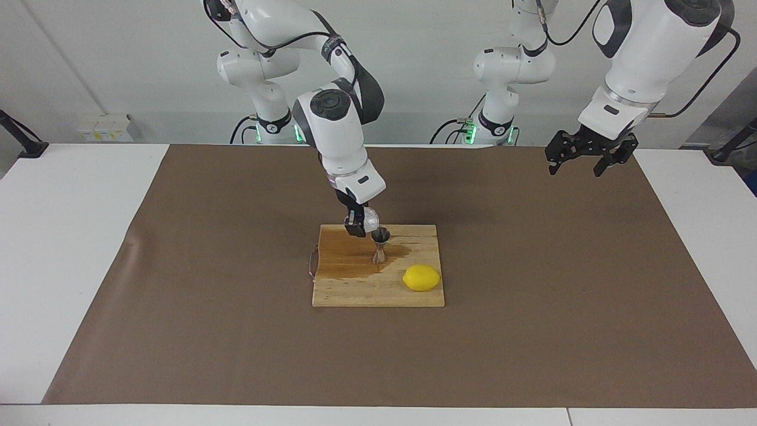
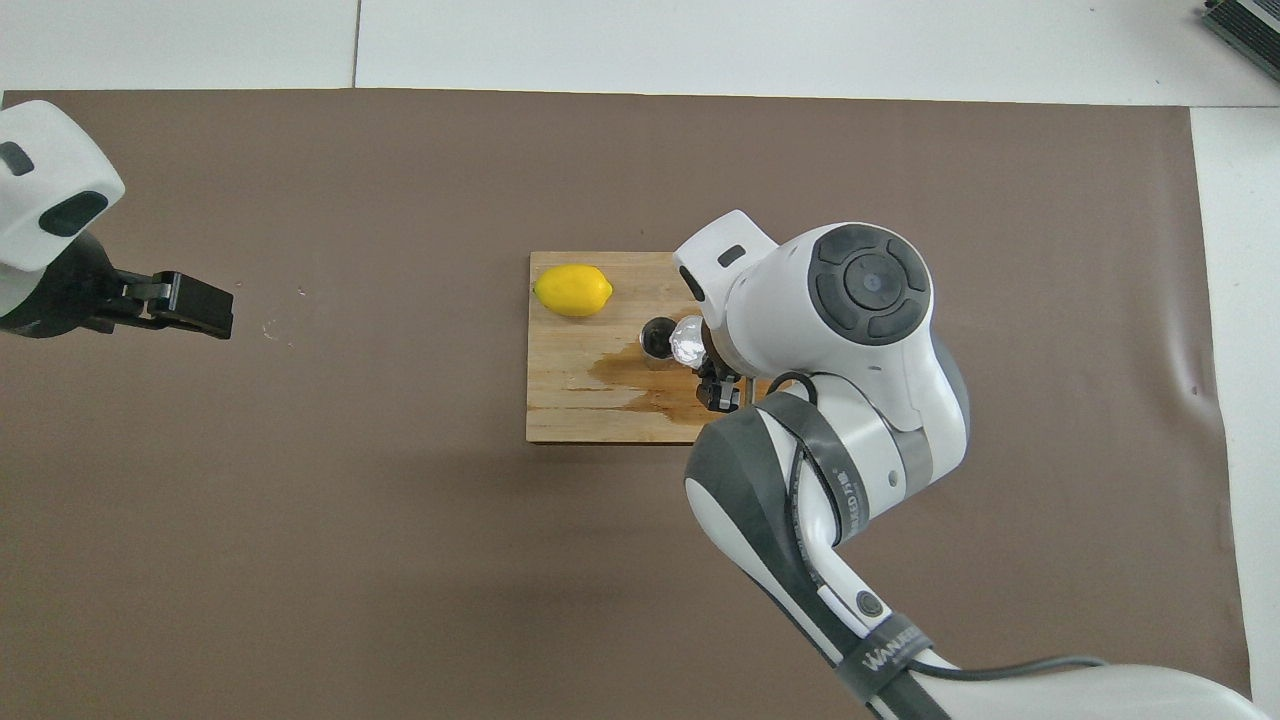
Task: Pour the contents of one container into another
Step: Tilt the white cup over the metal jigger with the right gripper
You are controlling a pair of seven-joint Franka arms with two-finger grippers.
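A small clear glass cup (image 1: 371,220) (image 2: 687,339) is tilted on its side in the air, and my right gripper (image 1: 361,223) (image 2: 703,360) is shut on it. Its mouth points at the top of the steel hourglass jigger (image 1: 379,245) (image 2: 657,339), right beside the rim. The jigger stands upright on a wooden cutting board (image 1: 355,293) (image 2: 560,410). My right arm hides part of the board in the overhead view. My left gripper (image 1: 583,158) (image 2: 196,305) waits open and empty, raised over the brown mat toward the left arm's end of the table.
A yellow lemon (image 1: 421,277) (image 2: 572,290) lies on the board, farther from the robots than the jigger. A dark wet stain (image 1: 352,254) (image 2: 650,385) spreads across the board around the jigger's foot. The brown mat (image 1: 532,296) covers most of the white table.
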